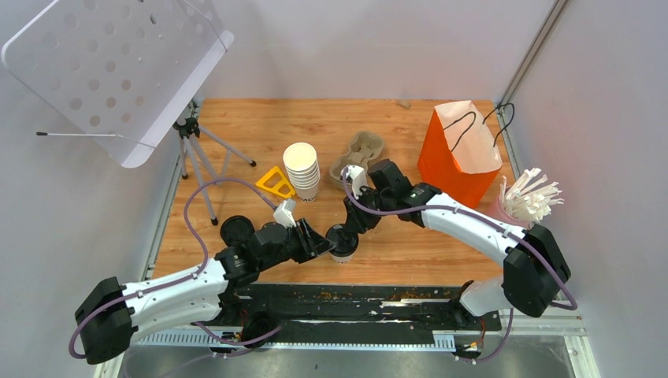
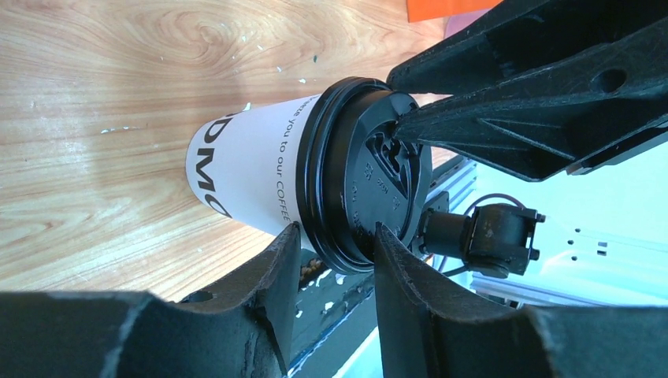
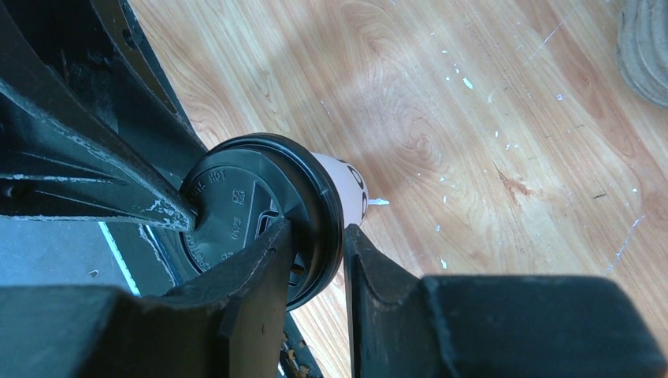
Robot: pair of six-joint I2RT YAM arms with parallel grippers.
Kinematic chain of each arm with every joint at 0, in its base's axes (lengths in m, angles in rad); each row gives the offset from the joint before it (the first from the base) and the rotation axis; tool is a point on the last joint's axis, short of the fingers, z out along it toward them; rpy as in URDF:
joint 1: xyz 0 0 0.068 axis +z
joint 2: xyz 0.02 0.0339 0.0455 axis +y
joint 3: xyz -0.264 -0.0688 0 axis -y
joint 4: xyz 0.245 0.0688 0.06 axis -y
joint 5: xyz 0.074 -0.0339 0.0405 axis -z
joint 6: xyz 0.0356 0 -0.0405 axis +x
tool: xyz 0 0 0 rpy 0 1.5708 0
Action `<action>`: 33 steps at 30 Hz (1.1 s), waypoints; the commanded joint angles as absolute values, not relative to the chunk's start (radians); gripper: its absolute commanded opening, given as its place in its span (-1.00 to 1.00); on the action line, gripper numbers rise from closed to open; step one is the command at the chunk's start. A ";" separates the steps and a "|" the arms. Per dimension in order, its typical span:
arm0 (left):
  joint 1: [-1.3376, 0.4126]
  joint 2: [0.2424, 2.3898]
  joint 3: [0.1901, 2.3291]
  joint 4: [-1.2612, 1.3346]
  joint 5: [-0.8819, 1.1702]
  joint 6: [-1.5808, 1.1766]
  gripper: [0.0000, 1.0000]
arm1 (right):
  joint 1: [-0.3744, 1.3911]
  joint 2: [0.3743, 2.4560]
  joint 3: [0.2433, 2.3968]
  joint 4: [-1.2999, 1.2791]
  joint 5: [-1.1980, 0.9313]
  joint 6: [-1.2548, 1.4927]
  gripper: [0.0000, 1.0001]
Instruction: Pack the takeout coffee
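gripping takeout coffee by its rim, right claw; left claw astride, grip unclear

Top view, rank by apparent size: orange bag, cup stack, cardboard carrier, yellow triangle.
1. orange bag
2. cup stack and cardboard carrier: too alike to rank
3. yellow triangle, smallest

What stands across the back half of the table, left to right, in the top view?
Tripod → yellow triangle → stack of cups → cardboard cup tray → orange bag → white sticks.
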State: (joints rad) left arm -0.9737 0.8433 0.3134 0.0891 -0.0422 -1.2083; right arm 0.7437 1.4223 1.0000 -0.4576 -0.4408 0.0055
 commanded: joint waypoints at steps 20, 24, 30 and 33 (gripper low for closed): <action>-0.982 1.008 0.201 -0.102 -0.006 -1.225 -0.44 | 0.743 1.363 0.841 -0.390 -0.373 0.059 -0.37; -0.982 0.960 0.195 -0.129 -0.006 -1.225 -0.47 | 0.743 1.360 0.833 -0.380 -0.387 0.064 -0.36; -0.982 0.778 0.212 -0.035 0.015 -1.252 -0.12 | 0.743 1.352 0.895 -0.414 -0.404 0.034 -0.27; -0.973 0.732 0.197 -0.005 0.018 -1.276 0.03 | 0.743 1.361 0.932 -0.434 -0.423 0.022 -0.25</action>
